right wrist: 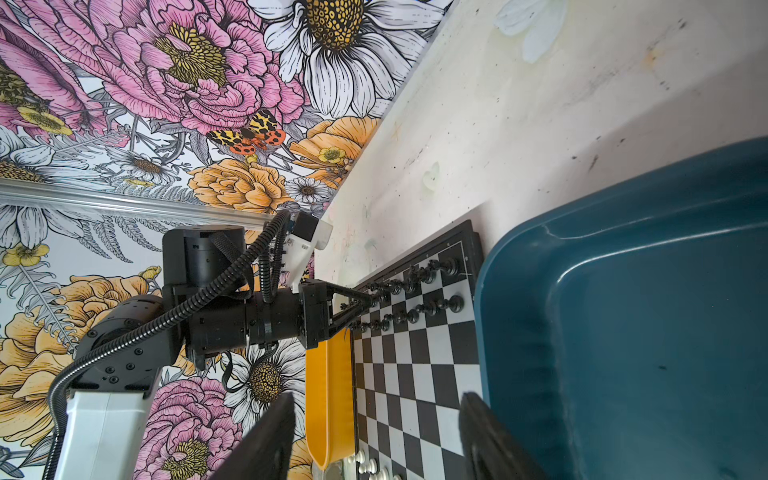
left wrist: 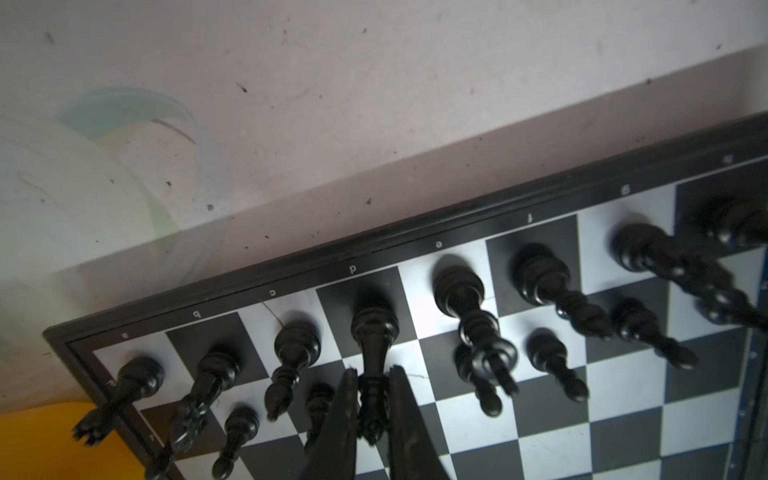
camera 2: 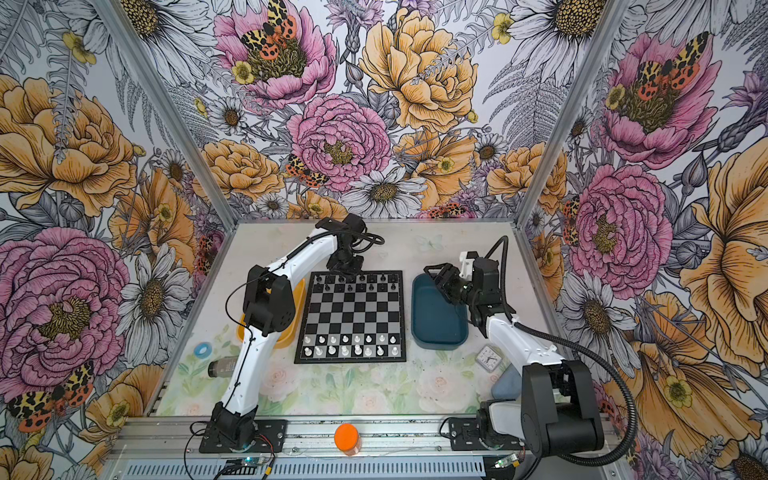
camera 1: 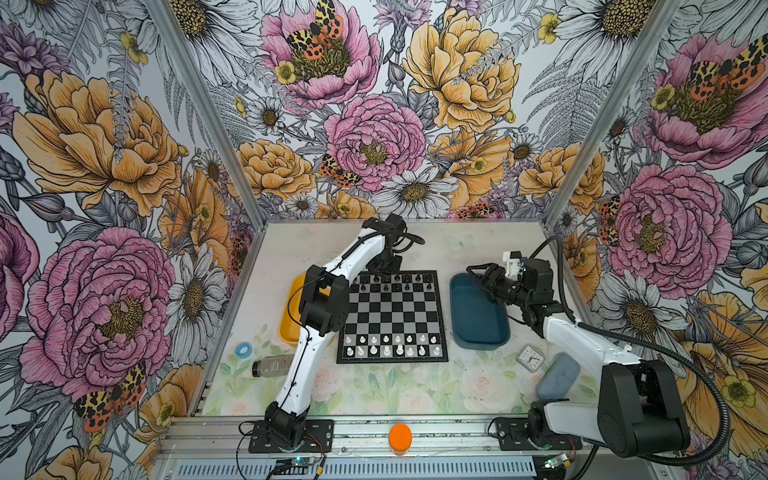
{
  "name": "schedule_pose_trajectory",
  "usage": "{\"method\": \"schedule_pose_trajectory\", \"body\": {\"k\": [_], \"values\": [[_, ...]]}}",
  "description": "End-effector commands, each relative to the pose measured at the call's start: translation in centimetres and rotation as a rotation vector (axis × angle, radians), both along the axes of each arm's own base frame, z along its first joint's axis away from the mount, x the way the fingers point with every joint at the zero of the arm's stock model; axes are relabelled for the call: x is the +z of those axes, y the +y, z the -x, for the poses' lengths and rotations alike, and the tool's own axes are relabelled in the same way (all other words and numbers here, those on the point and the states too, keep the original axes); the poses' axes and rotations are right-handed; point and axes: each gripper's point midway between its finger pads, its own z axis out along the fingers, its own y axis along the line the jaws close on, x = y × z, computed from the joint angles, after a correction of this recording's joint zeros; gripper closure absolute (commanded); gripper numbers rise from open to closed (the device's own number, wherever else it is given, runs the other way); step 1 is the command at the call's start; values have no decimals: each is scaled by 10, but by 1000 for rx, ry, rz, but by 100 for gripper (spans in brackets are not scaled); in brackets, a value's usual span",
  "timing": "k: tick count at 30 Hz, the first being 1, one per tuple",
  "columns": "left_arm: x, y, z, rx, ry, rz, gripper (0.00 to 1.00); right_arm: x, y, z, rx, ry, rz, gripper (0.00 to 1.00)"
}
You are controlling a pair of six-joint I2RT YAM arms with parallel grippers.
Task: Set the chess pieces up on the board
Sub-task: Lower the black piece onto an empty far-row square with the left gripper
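I have the left end effector (left wrist: 374, 384) pinched on the head of a black piece (left wrist: 374, 328) standing on the board's (camera 1: 392, 309) far-row d square, to seat it upright. The right end effector (right wrist: 376, 440) hangs part-open, empty, over the blue tray (camera 1: 473, 320).

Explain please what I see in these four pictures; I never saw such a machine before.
Two robot arms stand at a table's near edge. Two pictures look down from above; two come from a camera on each wrist. On the table lies a chessboard, white pieces in its near rows, black pieces in its far rows, with a yellow tray and a dark blue tray beside it. The left gripper is shut on a tall black piece in the far row. The right gripper is open and empty, by the dark blue tray.
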Motion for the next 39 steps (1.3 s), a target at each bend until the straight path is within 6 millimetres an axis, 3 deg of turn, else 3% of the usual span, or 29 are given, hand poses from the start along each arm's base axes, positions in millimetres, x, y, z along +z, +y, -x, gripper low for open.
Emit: {"method": "schedule_pose_trajectory", "body": {"k": [1, 28, 39], "values": [[-6, 7, -8, 7, -10, -27, 100, 3, -2, -4, 1, -17, -7, 35], [-2, 8, -9, 11, -17, -28, 100, 2, -2, -4, 0, -14, -8, 35], [-1, 9, -9, 13, -17, -27, 94, 2, -2, -3, 1, -16, -8, 35]]}}
